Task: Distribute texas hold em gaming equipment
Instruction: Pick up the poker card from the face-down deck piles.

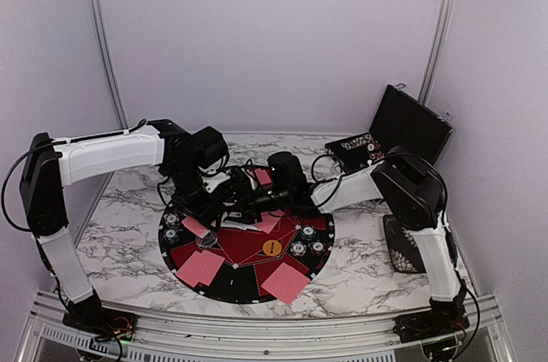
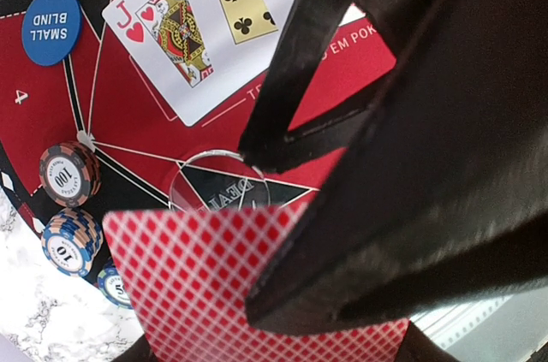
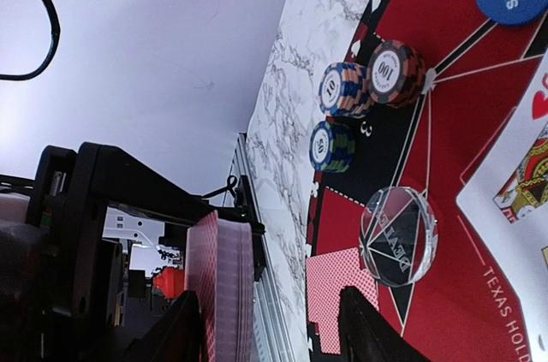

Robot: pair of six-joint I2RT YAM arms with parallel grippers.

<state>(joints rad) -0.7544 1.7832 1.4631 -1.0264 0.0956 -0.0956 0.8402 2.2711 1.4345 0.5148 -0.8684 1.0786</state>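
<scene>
dealing cards is the step in hand: the left pincer (image 2: 282,234) grips a red-backed deck (image 3: 224,289) at frame centre, above the felt mat (image 1: 248,246). right pincer (image 3: 270,328): spread, empty, facing it. next: pull one card.

Lab test booth (image 1: 274,37) — plain white panels, marble-print table (image 1: 128,225)

A white marble-veined worktop (image 1: 120,225) carries a round black-and-red felt mat (image 1: 248,246) at its centre, an open black hinged case (image 1: 402,127) at the far right, and a dark patterned tray (image 1: 402,246) on the right edge.
</scene>
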